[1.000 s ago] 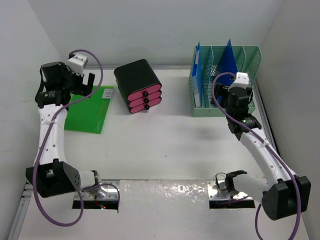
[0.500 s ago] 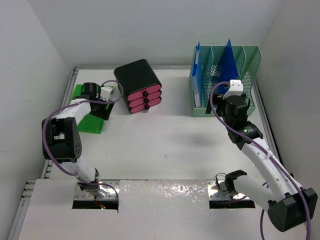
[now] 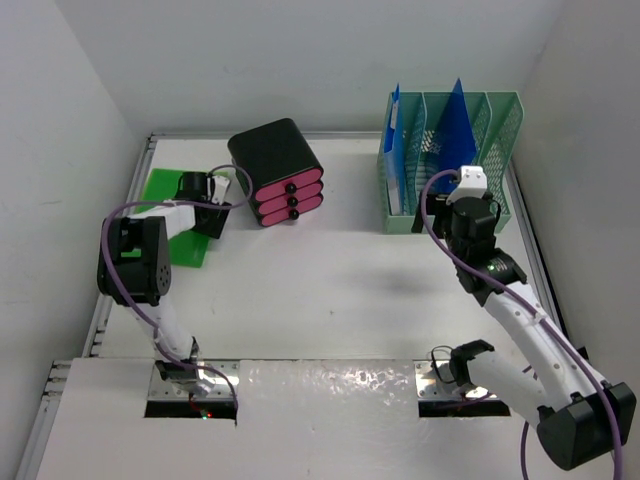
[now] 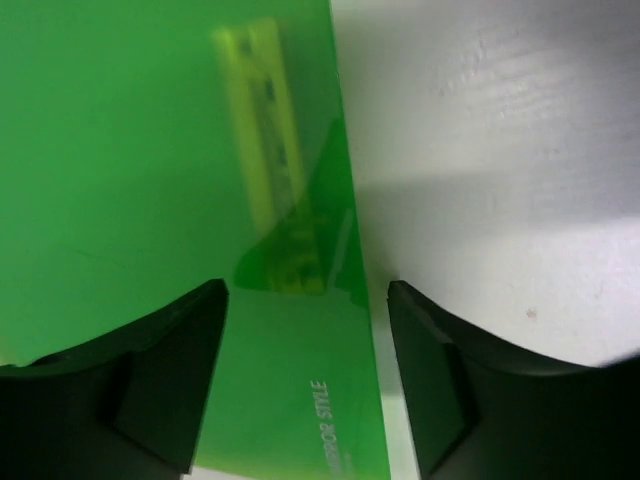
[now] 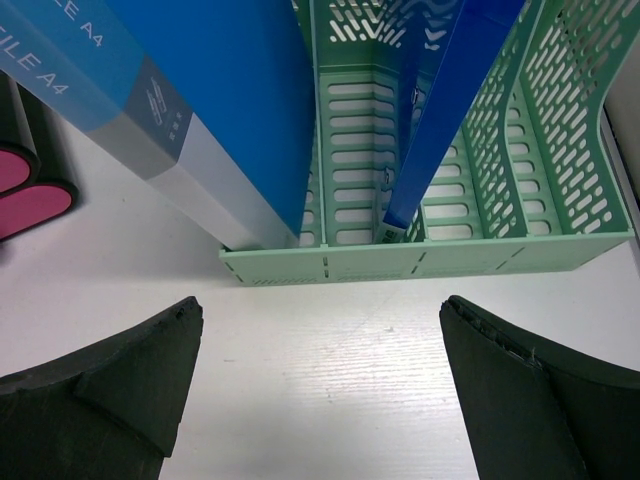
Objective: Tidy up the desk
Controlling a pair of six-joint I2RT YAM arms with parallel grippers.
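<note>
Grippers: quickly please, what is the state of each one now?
Left gripper: open, jaws astride the edge of the green folder, nothing held.
Right gripper: open, empty, facing the green file rack.

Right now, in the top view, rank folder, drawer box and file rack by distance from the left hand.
1. Green folder, directly under the left hand.
2. Drawer box, just to its right.
3. File rack, far right.
</note>
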